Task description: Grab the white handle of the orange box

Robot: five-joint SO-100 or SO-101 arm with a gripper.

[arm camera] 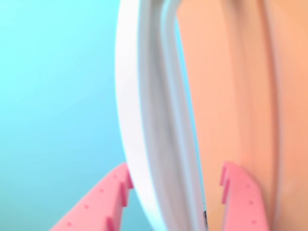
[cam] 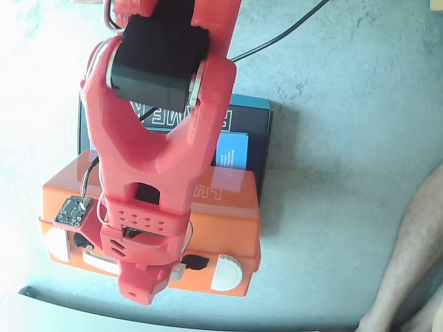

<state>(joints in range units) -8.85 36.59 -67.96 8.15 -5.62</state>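
Note:
The orange box lies on the grey surface, with its white handle along the near edge in the fixed view. My red arm reaches down over the box, and the gripper sits right at the handle, covering its middle. In the wrist view the white handle runs up the frame between the two pink fingertips. The gripper straddles it. The left finger touches the handle, and a narrow gap shows on the right. The orange box wall fills the right side.
Two white latches sit at the box's near corners. A black box with a blue label lies behind and partly under the orange one. A black cable runs to the top right. A person's leg is at the right edge.

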